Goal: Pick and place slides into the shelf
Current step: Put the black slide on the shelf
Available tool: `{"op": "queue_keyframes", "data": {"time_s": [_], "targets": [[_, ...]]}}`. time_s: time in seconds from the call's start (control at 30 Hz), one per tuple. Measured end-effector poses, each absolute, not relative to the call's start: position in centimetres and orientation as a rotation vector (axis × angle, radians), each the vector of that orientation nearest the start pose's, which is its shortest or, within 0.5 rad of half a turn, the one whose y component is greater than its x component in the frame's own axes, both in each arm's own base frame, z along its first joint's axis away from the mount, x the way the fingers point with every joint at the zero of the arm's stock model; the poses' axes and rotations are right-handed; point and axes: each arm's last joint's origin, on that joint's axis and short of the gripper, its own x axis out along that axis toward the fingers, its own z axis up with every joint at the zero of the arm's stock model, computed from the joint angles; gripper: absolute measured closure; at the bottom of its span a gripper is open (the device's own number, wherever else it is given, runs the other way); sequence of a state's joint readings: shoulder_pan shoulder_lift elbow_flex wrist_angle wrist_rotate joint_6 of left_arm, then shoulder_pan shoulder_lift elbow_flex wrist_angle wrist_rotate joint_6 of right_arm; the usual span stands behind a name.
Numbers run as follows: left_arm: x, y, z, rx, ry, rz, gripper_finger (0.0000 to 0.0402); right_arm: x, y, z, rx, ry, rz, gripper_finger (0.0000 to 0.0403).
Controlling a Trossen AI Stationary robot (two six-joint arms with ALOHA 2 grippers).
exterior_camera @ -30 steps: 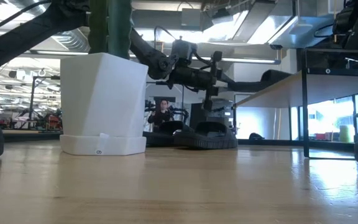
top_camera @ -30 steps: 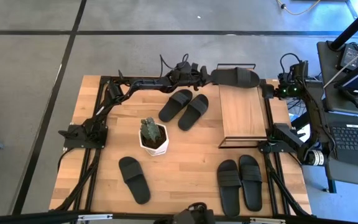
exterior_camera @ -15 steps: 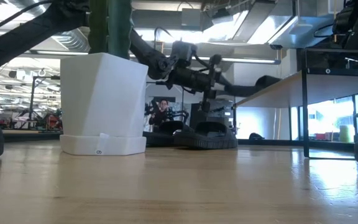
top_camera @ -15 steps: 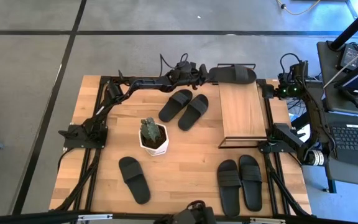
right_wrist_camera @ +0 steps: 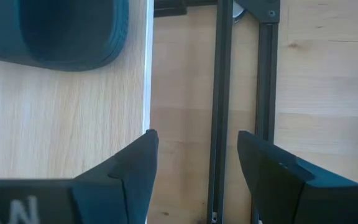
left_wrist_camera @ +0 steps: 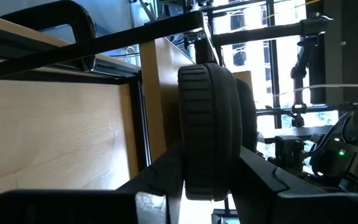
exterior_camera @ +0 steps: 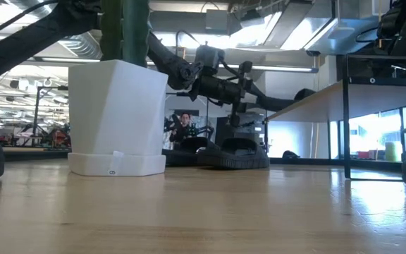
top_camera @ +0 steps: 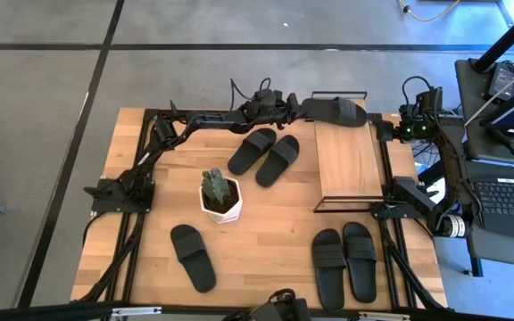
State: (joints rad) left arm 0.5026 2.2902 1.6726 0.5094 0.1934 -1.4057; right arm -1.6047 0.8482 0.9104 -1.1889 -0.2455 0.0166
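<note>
Finish spreading left gripper (top_camera: 303, 109) fingers, loosening but flanking slide (top_camera: 335, 110) at shelf (top_camera: 348, 160) far end, until sole settles flat on board, then back out leftward without snagging strap; right gripper (right_wrist_camera: 194, 163) spread, empty, at table's right edge.

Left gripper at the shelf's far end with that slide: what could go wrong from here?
1. The slide sits between the left gripper's fingers right at the shelf's far edge; it could tip off the back.
2. Withdrawing, the arm passes over the pair of slides and may nudge them.
</note>
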Motion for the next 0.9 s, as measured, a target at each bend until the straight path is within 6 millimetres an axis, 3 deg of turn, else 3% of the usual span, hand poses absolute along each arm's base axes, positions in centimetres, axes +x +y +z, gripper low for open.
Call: {"op": "queue_keyframes", "data": {"time_s": [0.27,0.7,0.9], "targets": [[46.2,24.7,19.9,-1.433,-0.105,0.294,0.0282,0.3,-12.8,29.0,0.977,0.72,-1.209,0.0182],[46.2,24.6,20.3,-1.381,-0.093,0.229,0.0199,0.2,-12.7,29.0,0.951,0.744,-1.219,0.0182],[46.1,24.7,20.9,-1.328,-0.119,0.175,0.02,-0.1,-12.3,30.9,0.866,0.77,-1.339,0.0182]]}}
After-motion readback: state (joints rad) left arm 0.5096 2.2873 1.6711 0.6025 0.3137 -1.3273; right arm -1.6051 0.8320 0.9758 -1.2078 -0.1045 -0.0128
